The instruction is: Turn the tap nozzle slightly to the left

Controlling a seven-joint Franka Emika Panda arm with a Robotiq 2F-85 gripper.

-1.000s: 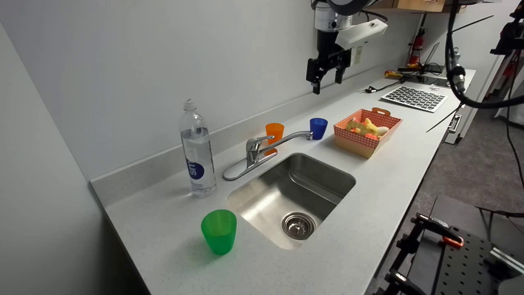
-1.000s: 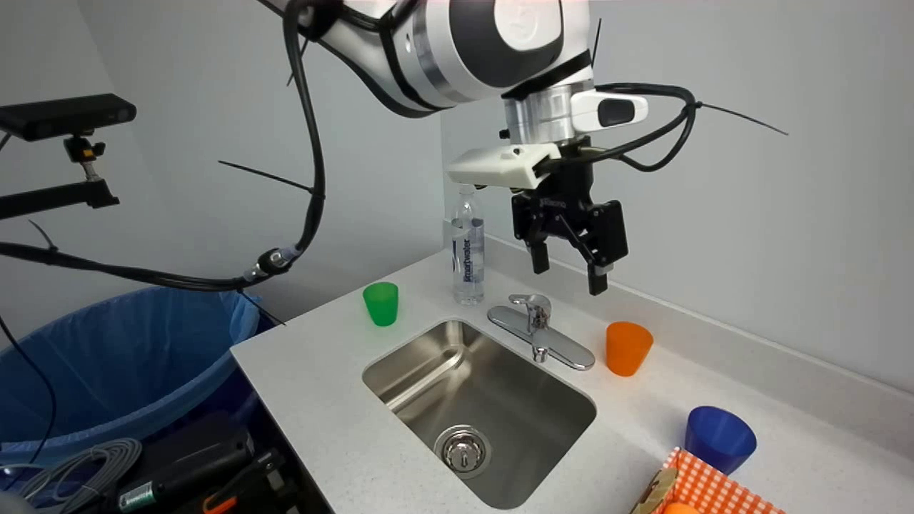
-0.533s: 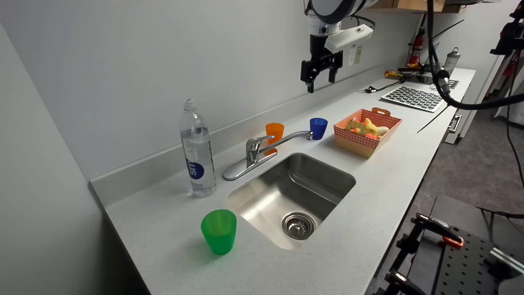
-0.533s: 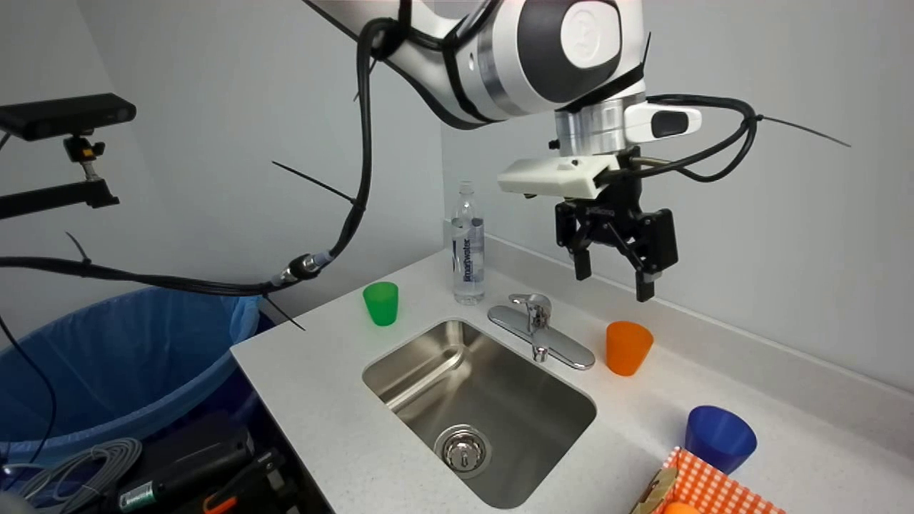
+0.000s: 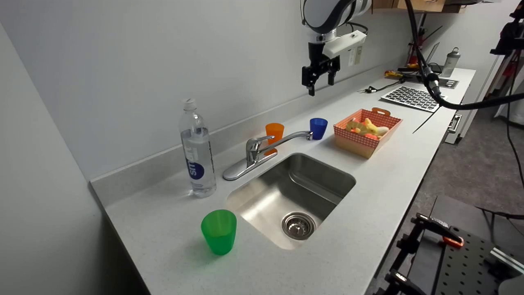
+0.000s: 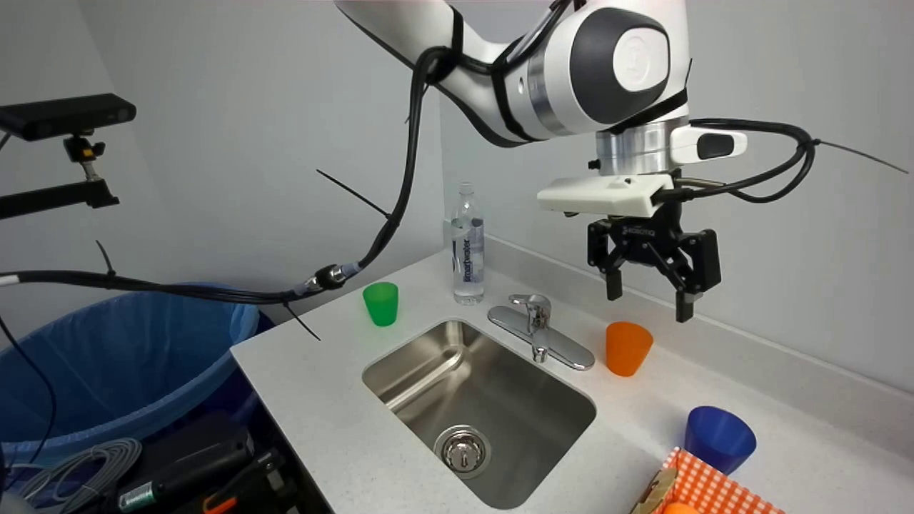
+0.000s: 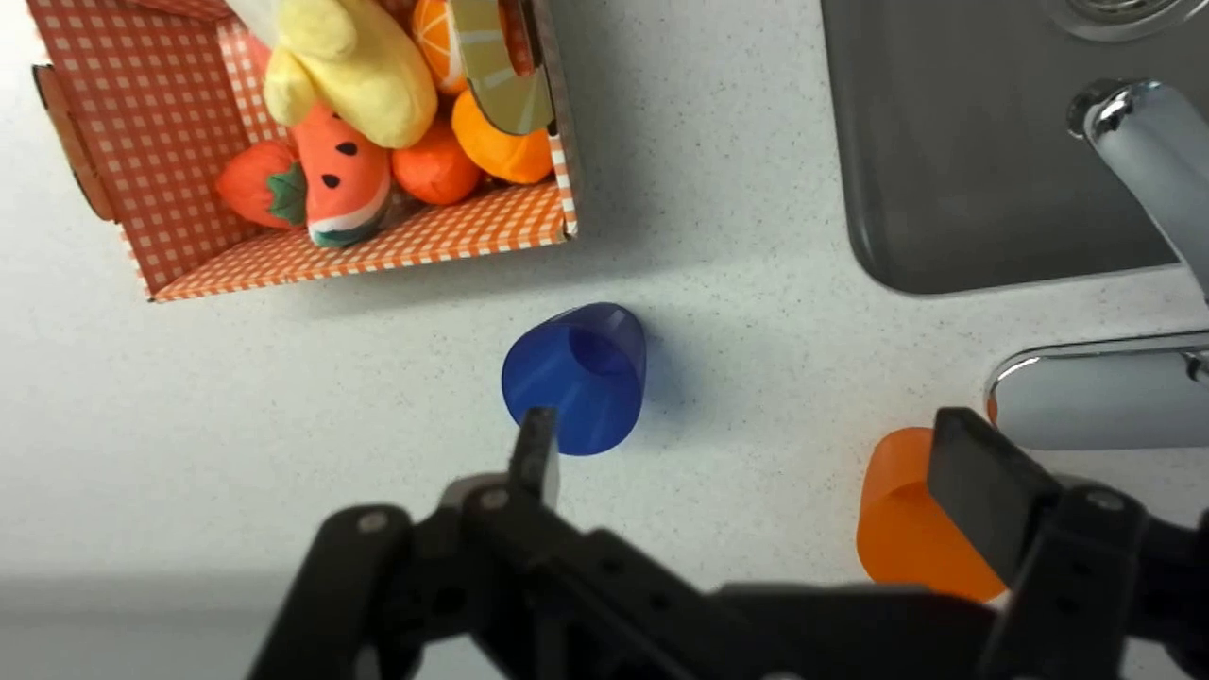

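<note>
1. Pale walls [image 5: 143, 82] back a long white table [image 6: 328, 385] w/ a steel sink [image 6: 525, 421] let into it. Water bottle [image 6: 468, 268] stands at approx. 12 o'clock of the sink in an exterior view.
2. Task's thing: tap nozzle [image 7: 1154, 153], chrome, approx. 2 o'clock from frame ctr. in wrist view, its outlet end showing over the sink.
3. Fingers [image 6: 685, 307]: spread wide, nothing held btwn them. They hang well above the table, approx. 2 o'clock of the nozzle in an exterior view, not touching it.
4. Step (my read): approach only; turn prob. not begun.
5. Handling (judged): stiff metal, no give. It's fixed at its root & should swivel, so weight hardly matters; expect some drag. Slick finish, so fingertips may slide. Not fragile, but don't lift or yank it.
6. Hold: best near the outlet end for leverage, w/ fingers straddling the nozzle, or just nudge its side w/ one fingertip. Small, slow sweep; overshoot's easy. Whose "left" is meant, can't tell.
7. Watch: lever handle [image 6: 527, 299] sits right above the nozzle's root; a bump might start water. Orange cup [image 6: 628, 350], approx. 3 o'clock of the nozzle in an exterior view & just beside the base plate [image 6: 571, 350], could get knocked.
</note>
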